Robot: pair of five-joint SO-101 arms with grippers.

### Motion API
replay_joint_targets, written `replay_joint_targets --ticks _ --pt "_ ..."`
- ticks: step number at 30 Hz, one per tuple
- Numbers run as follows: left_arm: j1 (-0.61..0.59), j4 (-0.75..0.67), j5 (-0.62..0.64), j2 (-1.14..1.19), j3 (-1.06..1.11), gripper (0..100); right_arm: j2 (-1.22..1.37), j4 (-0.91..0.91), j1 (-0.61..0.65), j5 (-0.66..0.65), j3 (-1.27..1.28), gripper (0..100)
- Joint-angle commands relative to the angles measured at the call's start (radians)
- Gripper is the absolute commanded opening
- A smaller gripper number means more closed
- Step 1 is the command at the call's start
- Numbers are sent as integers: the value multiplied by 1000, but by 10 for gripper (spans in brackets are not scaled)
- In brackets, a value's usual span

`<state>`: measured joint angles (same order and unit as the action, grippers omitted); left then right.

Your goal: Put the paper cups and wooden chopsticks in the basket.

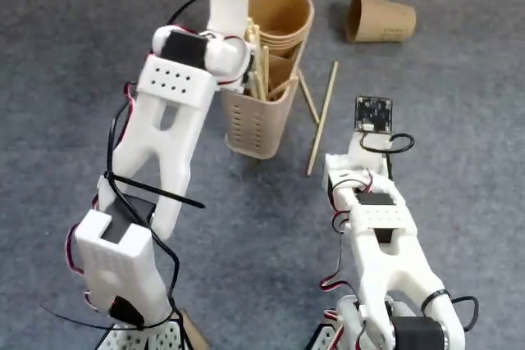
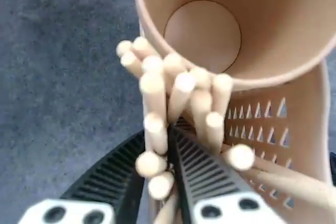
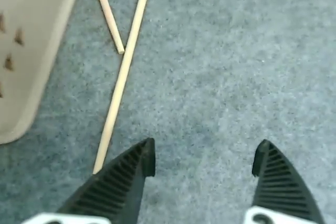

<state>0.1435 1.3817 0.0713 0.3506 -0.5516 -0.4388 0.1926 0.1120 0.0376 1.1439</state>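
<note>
A beige perforated basket (image 1: 256,125) stands at the back centre with stacked paper cups (image 1: 280,15) and a bundle of wooden chopsticks (image 1: 261,71) in it. My left gripper (image 2: 160,135) is at the basket's rim, shut on chopsticks (image 2: 157,174) whose ends lie beside the bundle (image 2: 178,85) and the top cup (image 2: 205,30). Another paper cup (image 1: 381,18) lies on its side at the back right. Two loose chopsticks (image 1: 321,116) lie on the table right of the basket. My right gripper (image 3: 206,150) hovers open over bare table beside the two loose chopsticks.
The table is a grey carpet-like surface (image 1: 459,120). The basket's corner (image 3: 31,51) shows next to the loose chopsticks. The right arm (image 1: 381,235) stands at the front right, and the left arm (image 1: 164,120) stretches from the front left up to the basket.
</note>
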Motion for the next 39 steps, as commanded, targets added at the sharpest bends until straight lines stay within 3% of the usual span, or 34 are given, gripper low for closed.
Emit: replay_joint_targets --ticks 1,7,17,23,29,39 --pt "-113 109 -35 4 -68 4 -36 -18 16 -9 -5 296" --pt "-191 230 -37 5 -179 4 -36 -18 28 -9 -5 296" --pt "-214 258 -32 -1 -182 11 -36 -18 28 -9 -5 296" --pt "-231 259 -34 -5 -236 193 -36 -18 28 -9 -5 296" --pt "-228 310 -34 -5 -472 182 -36 -18 28 -9 -5 296" --pt "-260 365 -34 -5 -1056 182 -35 -18 28 -9 -4 296"
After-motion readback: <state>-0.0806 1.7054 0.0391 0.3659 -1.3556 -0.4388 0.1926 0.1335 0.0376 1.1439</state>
